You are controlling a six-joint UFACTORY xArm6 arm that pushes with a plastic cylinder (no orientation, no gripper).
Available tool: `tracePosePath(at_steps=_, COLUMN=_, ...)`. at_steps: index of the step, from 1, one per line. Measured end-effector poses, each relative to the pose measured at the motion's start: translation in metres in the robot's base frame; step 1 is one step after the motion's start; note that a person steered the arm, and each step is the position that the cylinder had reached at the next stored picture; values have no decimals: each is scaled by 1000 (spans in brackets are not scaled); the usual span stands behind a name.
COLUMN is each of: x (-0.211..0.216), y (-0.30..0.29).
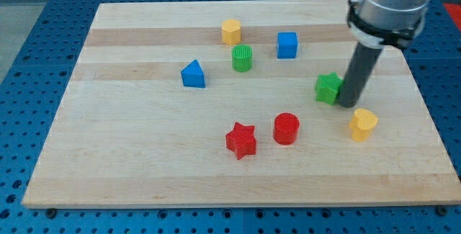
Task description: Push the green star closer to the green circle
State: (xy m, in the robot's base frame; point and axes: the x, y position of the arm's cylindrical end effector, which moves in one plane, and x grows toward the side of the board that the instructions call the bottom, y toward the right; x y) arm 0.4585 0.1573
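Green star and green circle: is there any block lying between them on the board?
No. In the camera view, the board between green star and green circle is bare; the blue cube sits above that line.

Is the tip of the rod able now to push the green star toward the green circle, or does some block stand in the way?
Probably yes. My tip sits against the view's right side of the green star, and no block lies between the star and the green circle.

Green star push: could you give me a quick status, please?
My tip touching green star, on its right. Green circle up-left, apart. Path between looks unobstructed.
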Motion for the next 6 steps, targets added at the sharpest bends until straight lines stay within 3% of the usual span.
tracePosePath(at_steps=1, x=-43, y=-35)
tracePosePath(at_steps=2, x=-57, y=-47)
tracePosePath(at_steps=4, x=-84, y=-3)
tracePosePath(at_steps=6, x=-75, y=-49)
